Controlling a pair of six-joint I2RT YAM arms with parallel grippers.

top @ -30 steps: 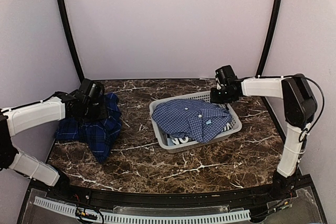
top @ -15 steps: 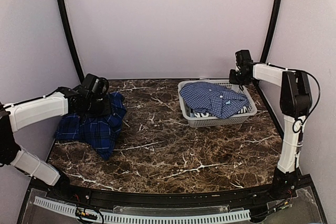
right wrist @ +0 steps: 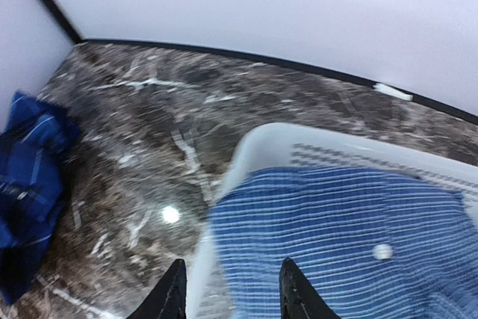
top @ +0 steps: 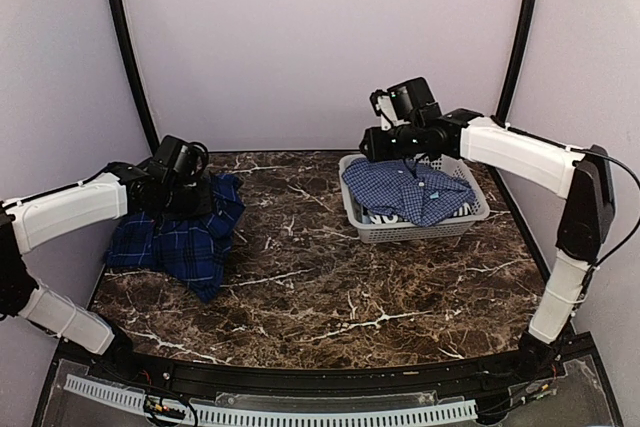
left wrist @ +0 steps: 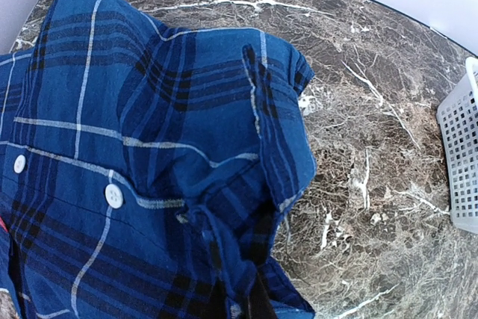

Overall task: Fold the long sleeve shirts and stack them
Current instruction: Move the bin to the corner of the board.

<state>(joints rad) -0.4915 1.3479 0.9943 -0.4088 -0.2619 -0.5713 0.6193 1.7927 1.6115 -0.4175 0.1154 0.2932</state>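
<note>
Left arm (top: 70, 212) low, left fingers (left wrist: 258, 310) clamped on the dark plaid shirt (top: 185, 242); right arm (top: 520, 152) extended, right fingers (right wrist: 172, 293) parted.

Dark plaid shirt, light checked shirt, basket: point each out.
dark plaid shirt (top: 190, 247), top external view, lower flat part
light checked shirt (top: 415, 192), top external view, middle of the cloth
basket (top: 420, 232), top external view, near wall

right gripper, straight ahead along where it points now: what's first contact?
Probably the rim of the basket, with the light-blue checked shirt lying just inside it. Both sit in line between the open jaws of the right gripper. Depth is unclear, so rim or cloth could come first.
</note>
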